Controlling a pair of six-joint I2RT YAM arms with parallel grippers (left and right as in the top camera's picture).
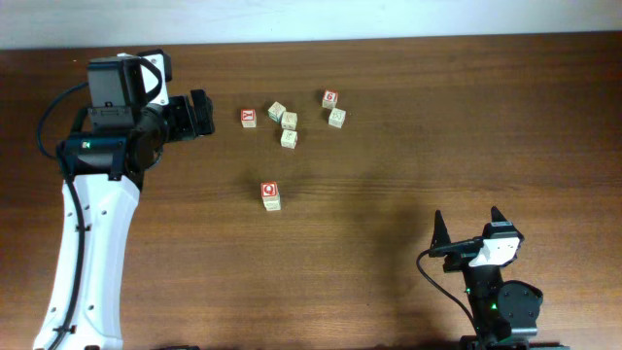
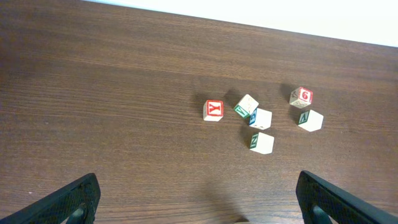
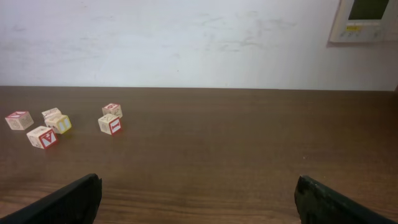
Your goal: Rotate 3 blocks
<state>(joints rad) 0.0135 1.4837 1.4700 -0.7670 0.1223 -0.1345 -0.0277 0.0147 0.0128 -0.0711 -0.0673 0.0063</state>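
A wooden cube with a red Q [image 1: 269, 191] sits on top of another cube at mid-table. The red Y cube [image 1: 249, 116] [image 2: 213, 109] lies at the left end of a loose cluster. Three pale cubes with greenish letters [image 1: 289, 138] [image 2: 261, 142] sit just right of it; I cannot tell which one the task means. My left gripper [image 1: 201, 115] [image 2: 199, 208] is open and empty, left of the Y cube and well clear of it. My right gripper [image 1: 467, 224] [image 3: 199, 202] is open and empty at the near right, far from every cube.
A red-lettered cube [image 1: 330, 98] [image 2: 301, 96] and a pale one [image 1: 336, 117] [image 2: 310, 119] lie at the cluster's right end. The right wrist view shows the cubes [image 3: 41, 137] far to the left, and a white wall behind the table's far edge.
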